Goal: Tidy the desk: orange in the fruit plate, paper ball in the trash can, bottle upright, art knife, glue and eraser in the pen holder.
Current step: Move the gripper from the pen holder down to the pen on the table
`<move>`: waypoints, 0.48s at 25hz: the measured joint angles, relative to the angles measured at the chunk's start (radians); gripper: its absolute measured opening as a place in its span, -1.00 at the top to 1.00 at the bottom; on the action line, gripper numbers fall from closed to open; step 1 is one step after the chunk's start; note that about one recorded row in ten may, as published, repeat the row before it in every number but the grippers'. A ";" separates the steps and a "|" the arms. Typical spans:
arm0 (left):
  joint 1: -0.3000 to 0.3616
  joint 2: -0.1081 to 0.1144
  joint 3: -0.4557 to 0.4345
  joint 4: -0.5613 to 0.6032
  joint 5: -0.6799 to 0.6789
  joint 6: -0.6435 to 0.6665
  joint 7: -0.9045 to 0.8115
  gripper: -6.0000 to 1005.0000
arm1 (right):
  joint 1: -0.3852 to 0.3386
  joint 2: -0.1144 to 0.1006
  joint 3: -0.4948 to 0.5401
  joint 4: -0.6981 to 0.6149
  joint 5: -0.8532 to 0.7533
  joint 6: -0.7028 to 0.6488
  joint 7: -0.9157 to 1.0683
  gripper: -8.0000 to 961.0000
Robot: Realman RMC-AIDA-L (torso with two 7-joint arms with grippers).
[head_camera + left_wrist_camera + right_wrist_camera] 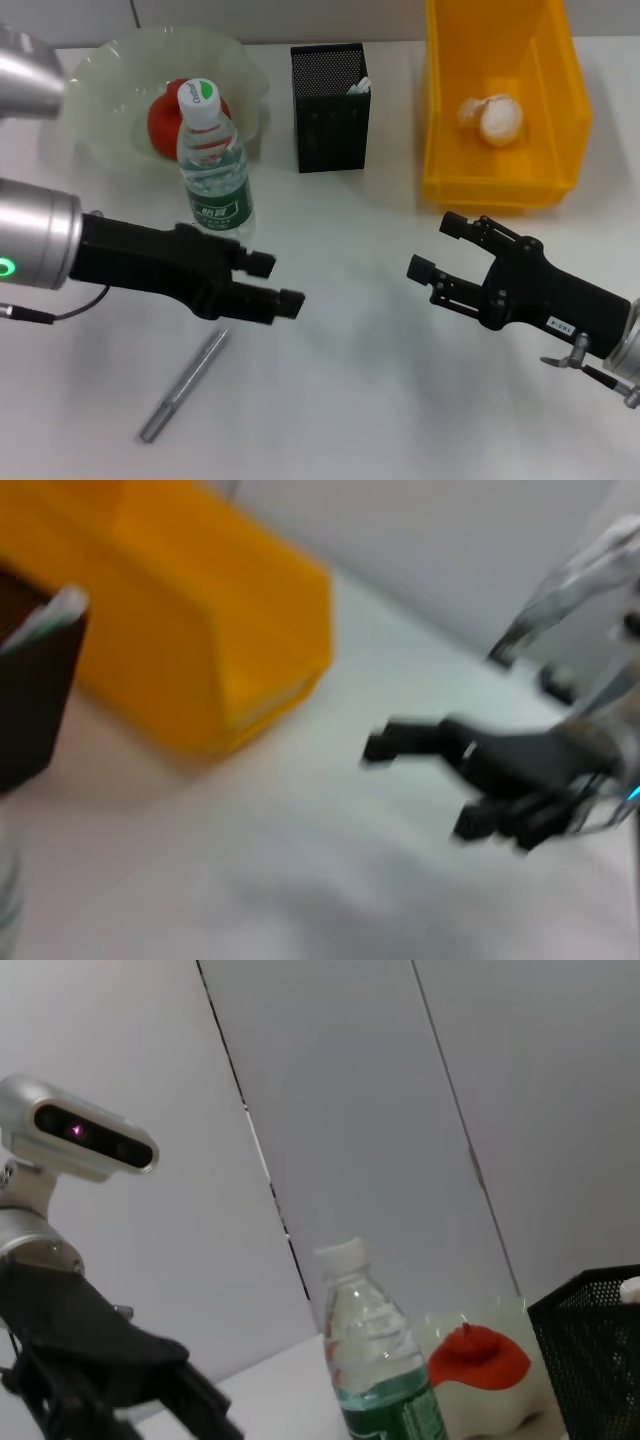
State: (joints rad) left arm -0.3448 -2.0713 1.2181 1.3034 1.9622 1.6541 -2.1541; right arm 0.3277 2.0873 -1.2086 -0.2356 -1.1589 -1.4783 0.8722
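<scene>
The orange [165,120] lies in the pale green fruit plate [100,75] at the back left. In front of it the bottle [213,165] stands upright. The paper ball [492,118] rests in the yellow trash can [500,185]. A silver art knife [185,385] lies on the table near the front left. In the black mesh pen holder [330,95] a white item [358,87] shows; glue and eraser are otherwise out of view. My left gripper [276,283] is open, well above the table and empty. My right gripper [435,245] is open in front of the can.
The right wrist view shows the bottle [375,1360], the orange [475,1355], the pen holder [595,1350] and my left arm [90,1350]. In the left wrist view the trash can [200,630] and the right gripper [430,780] appear.
</scene>
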 joint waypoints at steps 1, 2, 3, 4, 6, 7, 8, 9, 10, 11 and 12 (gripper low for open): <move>0.000 0.000 0.000 0.000 0.000 0.000 0.000 -0.36 | 0.000 0.000 0.000 0.000 0.000 0.000 0.000 -0.72; 0.000 0.000 0.000 0.000 0.000 0.000 0.000 -0.36 | 0.002 0.000 0.000 0.000 0.000 0.004 0.000 -0.72; -0.008 0.000 0.088 0.111 0.144 -0.027 -0.156 -0.36 | 0.003 0.000 0.000 0.000 0.001 0.008 0.000 -0.72; -0.008 0.000 0.088 0.111 0.144 -0.027 -0.156 -0.36 | 0.007 0.000 0.000 0.001 0.001 0.014 0.000 -0.72; -0.012 0.000 0.141 0.144 0.211 -0.041 -0.215 -0.36 | 0.014 0.001 0.000 0.002 0.001 0.028 0.000 -0.72; -0.012 0.000 0.141 0.144 0.211 -0.041 -0.215 -0.36 | 0.018 0.002 0.000 0.004 0.001 0.034 0.002 -0.72; -0.016 -0.001 0.194 0.170 0.269 -0.050 -0.267 -0.36 | 0.018 0.002 0.000 0.004 0.001 0.034 0.002 -0.72; -0.016 -0.001 0.194 0.170 0.269 -0.050 -0.267 -0.36 | 0.020 0.002 0.000 0.004 0.001 0.035 0.003 -0.72; -0.036 -0.001 0.347 0.206 0.380 -0.058 -0.427 -0.36 | 0.025 0.002 0.000 0.005 0.002 0.037 0.006 -0.72; -0.036 -0.001 0.347 0.206 0.380 -0.058 -0.427 -0.36 | 0.025 0.002 0.000 0.005 0.002 0.037 0.006 -0.72; -0.036 -0.001 0.347 0.206 0.380 -0.058 -0.427 -0.36 | 0.032 0.002 0.001 0.008 0.003 0.038 0.008 -0.72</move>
State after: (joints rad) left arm -0.3807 -2.0727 1.5650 1.5097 2.3423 1.5965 -2.5815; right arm 0.3601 2.0893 -1.2080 -0.2280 -1.1557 -1.4399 0.8807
